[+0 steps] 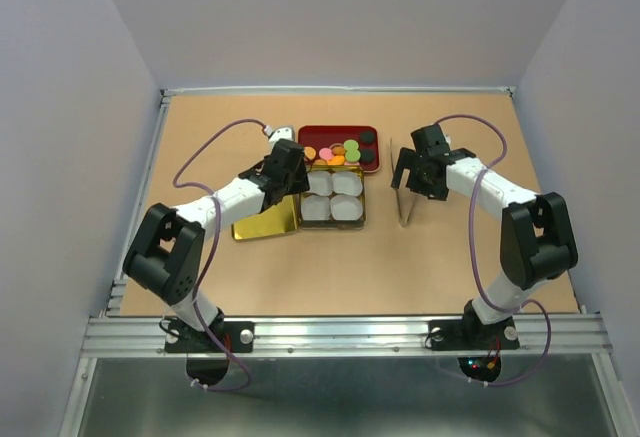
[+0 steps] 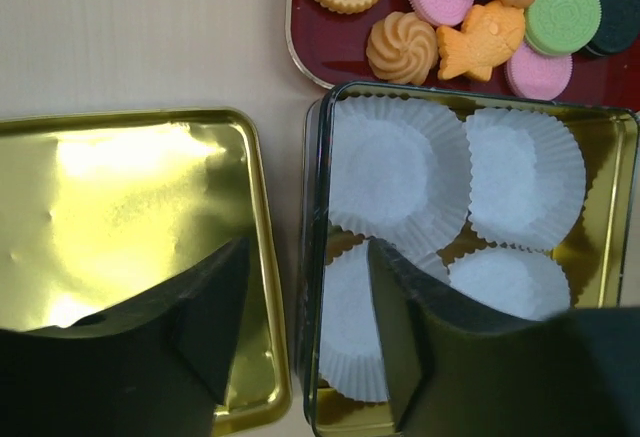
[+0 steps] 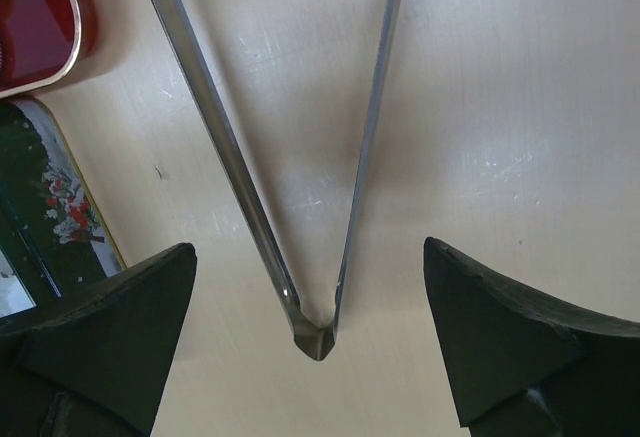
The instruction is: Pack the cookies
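The cookies [image 1: 338, 151] are small coloured pieces piled in a red tray [image 1: 318, 133] at the back centre. In the left wrist view the cookies [image 2: 470, 17] are orange, pink, green and dark. In front of the tray stands an open tin [image 1: 361, 212] lined with white paper cups [image 2: 400, 172]. My left gripper [image 1: 292, 183] is open and straddles the tin's left wall [image 2: 312, 257], one finger over the gold lid [image 2: 130, 227] and one over a paper cup. My right gripper [image 1: 410, 179] is open and empty above metal tongs [image 3: 318, 332], which lie between its fingers [image 3: 130, 307].
The gold lid [image 1: 266, 223] lies flat left of the tin. The tongs [image 1: 404, 207] lie right of the tin. The red tray's corner [image 3: 40, 27] and the tin's painted side [image 3: 55, 207] show in the right wrist view. Walls enclose the table.
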You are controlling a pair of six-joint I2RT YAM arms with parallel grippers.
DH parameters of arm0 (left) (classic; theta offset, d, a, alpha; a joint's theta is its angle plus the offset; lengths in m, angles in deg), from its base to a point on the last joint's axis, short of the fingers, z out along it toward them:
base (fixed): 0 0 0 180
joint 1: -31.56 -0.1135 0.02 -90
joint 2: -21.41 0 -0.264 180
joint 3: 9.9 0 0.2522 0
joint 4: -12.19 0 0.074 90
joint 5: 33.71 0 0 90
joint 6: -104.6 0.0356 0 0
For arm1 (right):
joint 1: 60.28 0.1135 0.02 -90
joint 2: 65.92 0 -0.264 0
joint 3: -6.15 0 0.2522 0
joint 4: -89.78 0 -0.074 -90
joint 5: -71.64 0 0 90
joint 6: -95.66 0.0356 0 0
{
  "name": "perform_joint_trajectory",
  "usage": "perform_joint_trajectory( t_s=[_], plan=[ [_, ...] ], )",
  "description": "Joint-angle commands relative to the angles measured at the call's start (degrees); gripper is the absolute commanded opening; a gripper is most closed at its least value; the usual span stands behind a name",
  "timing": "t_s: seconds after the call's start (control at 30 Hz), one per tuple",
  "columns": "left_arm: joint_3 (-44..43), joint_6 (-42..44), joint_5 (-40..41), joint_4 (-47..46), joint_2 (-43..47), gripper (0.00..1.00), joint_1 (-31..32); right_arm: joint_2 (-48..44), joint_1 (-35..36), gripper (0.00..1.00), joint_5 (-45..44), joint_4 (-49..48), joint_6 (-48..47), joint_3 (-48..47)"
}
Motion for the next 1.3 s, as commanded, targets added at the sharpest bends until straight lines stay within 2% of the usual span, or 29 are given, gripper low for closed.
perform_joint_trajectory(
  t_s=[0.0,0.13,0.3,0.43,0.6,0.63,0.73,1.1,1.27],
  plan=[
    [-2.3,1.5,-0.2,1.8,-1.1,0.54,1.4,0.5,0.3,1.0,-1.5,-0.4,0.3,1.2],
    [-2.4,1.9,0.5,2.3,-2.6,0.52,2.1,0.9,0.3,1.0,-1.7,-0.4,0.2,1.4],
    [-3.2,2.3,0.5,2.7,-4.9,0.44,2.7,0.7,0.3,1.0,-1.7,-0.6,0.1,1.5],
    [-3.1,2.1,1.0,3.3,-6.1,0.43,2.8,0.4,0.3,1.0,-1.7,-0.4,0.1,1.6],
    [-2.3,1.9,1.2,3.4,-6.1,0.25,3.7,0.0,0.3,1.0,-1.8,-0.5,0.0,2.0],
    [-2.2,1.9,1.4,3.7,-5.9,0.16,4.1,-0.1,0.3,1.0,-1.8,-0.4,0.0,2.2],
    [-2.0,2.1,2.4,4.6,-5.5,0.0,5.8,-0.3,0.3,1.0,-1.7,-0.4,-0.1,2.3],
    [-1.6,-0.8,9.9,12.8,-2.4,0.0,14.8,-1.1,0.3,1.0,-1.2,-0.4,0.0,2.9],
    [-1.8,-6.8,12.3,20.9,-0.4,0.0,18.0,-0.9,0.3,1.0,-0.2,-0.5,0.3,3.1]
  ],
)
